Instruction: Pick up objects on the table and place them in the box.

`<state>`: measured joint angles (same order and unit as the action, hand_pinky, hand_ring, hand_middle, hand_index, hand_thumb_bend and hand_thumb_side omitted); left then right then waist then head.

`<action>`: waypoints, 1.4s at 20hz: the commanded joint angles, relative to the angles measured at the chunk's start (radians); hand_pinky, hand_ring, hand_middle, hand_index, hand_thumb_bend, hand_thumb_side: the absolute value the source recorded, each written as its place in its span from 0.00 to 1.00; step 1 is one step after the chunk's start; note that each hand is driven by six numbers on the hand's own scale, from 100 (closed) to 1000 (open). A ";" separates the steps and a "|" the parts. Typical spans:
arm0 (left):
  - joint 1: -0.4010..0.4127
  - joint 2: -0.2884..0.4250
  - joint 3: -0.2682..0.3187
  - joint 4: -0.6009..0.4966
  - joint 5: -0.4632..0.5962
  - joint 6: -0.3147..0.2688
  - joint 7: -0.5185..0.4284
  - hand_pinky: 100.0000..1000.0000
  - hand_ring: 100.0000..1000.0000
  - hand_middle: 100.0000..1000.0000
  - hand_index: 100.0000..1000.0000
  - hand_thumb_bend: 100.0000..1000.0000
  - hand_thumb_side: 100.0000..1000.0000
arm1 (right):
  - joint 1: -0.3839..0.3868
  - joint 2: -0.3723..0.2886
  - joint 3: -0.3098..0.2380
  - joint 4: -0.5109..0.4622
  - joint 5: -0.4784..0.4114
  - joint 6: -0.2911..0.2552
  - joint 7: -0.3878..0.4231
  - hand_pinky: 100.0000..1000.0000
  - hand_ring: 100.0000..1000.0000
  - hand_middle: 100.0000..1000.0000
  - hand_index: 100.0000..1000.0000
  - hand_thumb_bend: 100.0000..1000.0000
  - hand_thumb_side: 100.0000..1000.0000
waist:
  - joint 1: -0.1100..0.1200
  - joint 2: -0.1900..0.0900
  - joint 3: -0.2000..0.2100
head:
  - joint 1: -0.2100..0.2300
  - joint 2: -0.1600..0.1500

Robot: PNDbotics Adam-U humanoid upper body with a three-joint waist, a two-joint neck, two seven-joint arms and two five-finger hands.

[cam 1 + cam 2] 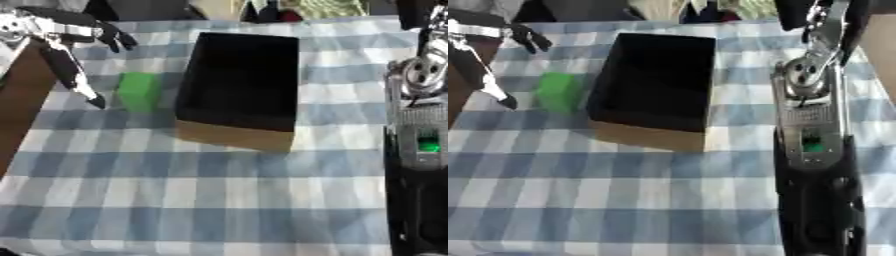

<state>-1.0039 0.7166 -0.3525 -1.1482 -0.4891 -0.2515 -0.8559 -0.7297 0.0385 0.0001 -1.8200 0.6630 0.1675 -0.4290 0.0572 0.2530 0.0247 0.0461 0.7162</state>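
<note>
Left eye view: the left hand point(74, 47) comes in from the top left corner. Its fingers are spread out straight and it holds nothing. One long finger points down, with its tip just beside the green block point(139, 92), maybe touching it; I cannot tell. The hand sits there, I think, because the block is the thing to grab next. The block lies on the checked cloth point(201, 200), right next to the left wall of the box point(241, 82). The box is open on top and dark inside, so it is ready for things to drop in.

Right eye view: the right arm point(811, 135) reaches up the right side, well away from the block. It seems to be waiting. The right hand shows too.
</note>
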 commanded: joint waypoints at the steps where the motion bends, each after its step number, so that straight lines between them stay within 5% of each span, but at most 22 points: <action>1: -0.024 0.005 0.019 0.000 -0.033 -0.019 -0.038 0.93 0.86 0.87 0.97 0.67 0.08 | -0.015 0.002 0.003 -0.022 -0.010 -0.003 0.000 0.76 0.83 0.65 0.87 0.00 0.56 | 0.000 -0.014 -0.002 | 0.007 -0.011; 4: -0.029 -0.011 0.017 0.009 -0.045 -0.008 -0.033 0.96 0.85 0.87 0.97 0.66 0.00 | -0.017 0.002 0.003 -0.021 -0.014 -0.002 -0.001 0.76 0.83 0.65 0.87 0.00 0.56 | 0.000 -0.010 -0.006 | 0.010 -0.012; 16: -0.031 -0.062 0.031 0.051 -0.097 0.052 0.002 1.00 0.86 0.90 0.95 0.58 0.00 | -0.023 0.006 0.002 -0.025 -0.026 -0.003 -0.004 0.76 0.83 0.65 0.87 0.00 0.57 | -0.003 0.007 -0.020 | 0.031 -0.023; 28: -0.032 -0.083 0.049 0.098 -0.255 0.077 0.110 0.82 0.83 0.81 0.89 0.62 0.00 | -0.025 0.004 0.003 -0.027 -0.040 -0.003 -0.005 0.76 0.83 0.65 0.88 0.00 0.58 | -0.003 0.025 -0.023 | 0.041 -0.032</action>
<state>-1.0123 0.6150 -0.3194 -1.0456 -0.7236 -0.1750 -0.7603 -0.7360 0.0412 0.0004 -1.8252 0.6309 0.1668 -0.4323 0.0537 0.2966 0.0009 0.0831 0.6920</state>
